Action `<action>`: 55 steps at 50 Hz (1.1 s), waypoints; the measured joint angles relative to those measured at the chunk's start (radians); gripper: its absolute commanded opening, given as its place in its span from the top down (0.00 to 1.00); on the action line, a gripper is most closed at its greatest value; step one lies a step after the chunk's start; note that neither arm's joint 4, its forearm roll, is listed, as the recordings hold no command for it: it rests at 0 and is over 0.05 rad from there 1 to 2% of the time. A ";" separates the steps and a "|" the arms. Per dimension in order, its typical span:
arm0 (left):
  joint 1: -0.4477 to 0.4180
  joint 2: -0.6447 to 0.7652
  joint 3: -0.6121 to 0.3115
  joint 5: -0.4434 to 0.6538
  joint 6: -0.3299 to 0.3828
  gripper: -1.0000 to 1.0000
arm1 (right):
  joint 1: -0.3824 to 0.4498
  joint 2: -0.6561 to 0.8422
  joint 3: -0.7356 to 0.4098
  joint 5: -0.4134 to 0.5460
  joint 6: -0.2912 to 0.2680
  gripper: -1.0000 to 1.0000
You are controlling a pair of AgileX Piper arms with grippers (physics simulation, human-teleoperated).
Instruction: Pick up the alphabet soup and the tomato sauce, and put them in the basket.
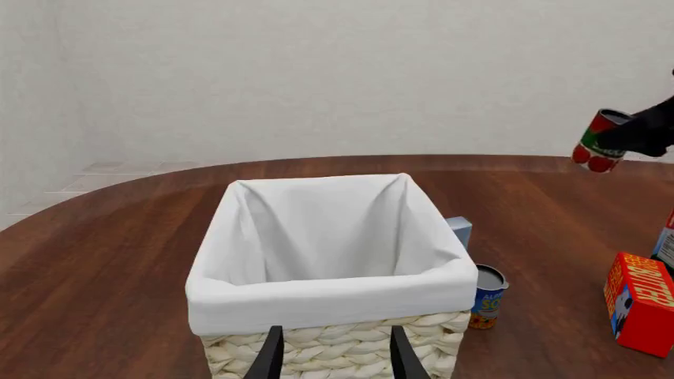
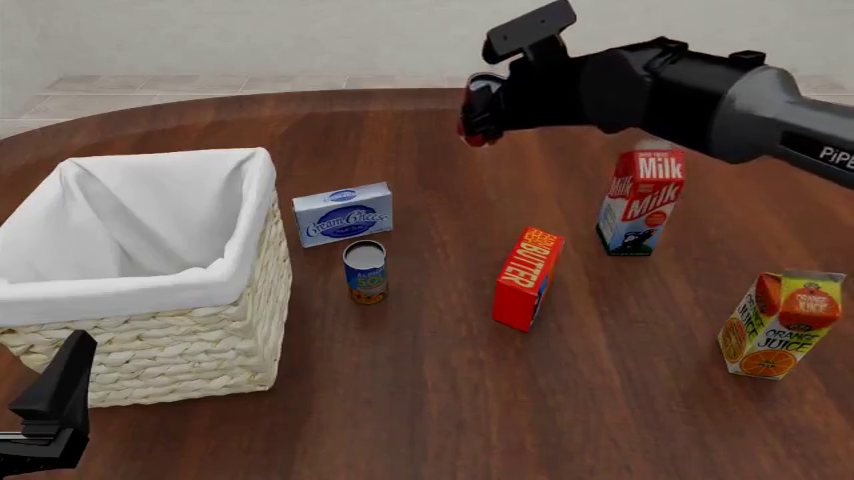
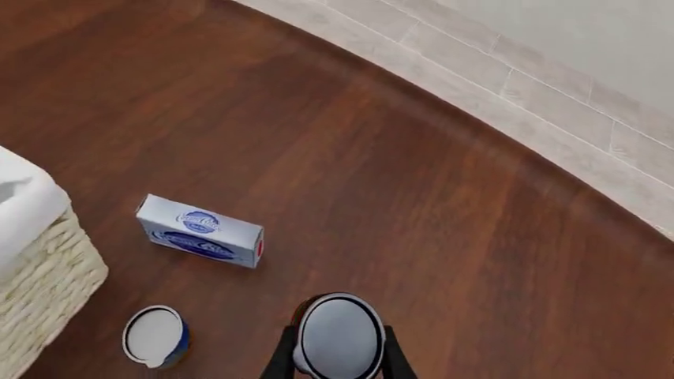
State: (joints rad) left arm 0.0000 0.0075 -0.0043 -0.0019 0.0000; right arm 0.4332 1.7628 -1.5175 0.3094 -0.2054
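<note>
Left tool [image 1: 331,355] spread, low before the basket [image 2: 174,340], pinching nothing. Basket at bench [image 2: 400,400] left, lining bare. Soup [image 2: 366,272] upright just right of basket, silver top up, axis vertical. Sauce [image 2: 477,118] pinched in right tool [image 3: 337,347], aloft over far bench, well apart from basket; axis tilted in front view, top leaning away from basket.

Risks, as judgement: slipping from the narrow pinch during carry; clipping basket rim or cream cheese box [image 2: 343,213]; dropping early and rolling across bench.
</note>
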 measured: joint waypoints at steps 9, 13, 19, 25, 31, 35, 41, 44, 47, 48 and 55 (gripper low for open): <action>0.000 0.000 0.000 0.000 0.000 0.00 | 0.026 -0.038 0.007 0.012 0.002 1.00; 0.000 0.000 0.000 0.000 0.000 0.00 | 0.040 -0.055 0.011 0.018 0.003 1.00; 0.000 0.000 0.000 0.000 0.000 0.00 | 0.063 -0.080 0.018 0.025 0.006 1.00; 0.000 0.000 0.000 0.000 0.000 0.00 | 0.089 -0.104 0.027 0.032 0.008 1.00; 0.000 0.000 0.000 0.000 0.000 0.00 | 0.117 -0.128 0.034 0.041 0.008 1.00; 0.000 0.000 0.000 0.000 0.000 0.00 | 0.137 -0.142 0.036 0.048 0.008 1.00; 0.000 0.000 0.000 0.000 0.000 0.00 | 0.171 -0.161 0.037 0.059 0.009 1.00; 0.000 0.000 0.000 0.000 0.000 0.00 | 0.188 -0.170 0.037 0.064 0.011 1.00; 0.000 0.000 0.000 0.000 0.000 0.00 | 0.203 -0.178 0.036 0.069 0.012 1.00; 0.000 0.000 0.000 0.000 0.000 0.00 | 0.208 -0.181 0.035 0.070 0.013 1.00; 0.000 0.000 0.000 0.000 0.000 0.00 | 0.239 -0.200 0.035 0.081 0.016 1.00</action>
State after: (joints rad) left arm 0.0000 0.0075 -0.0043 -0.0019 0.0000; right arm 0.6722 1.5632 -1.4829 0.3900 -0.1889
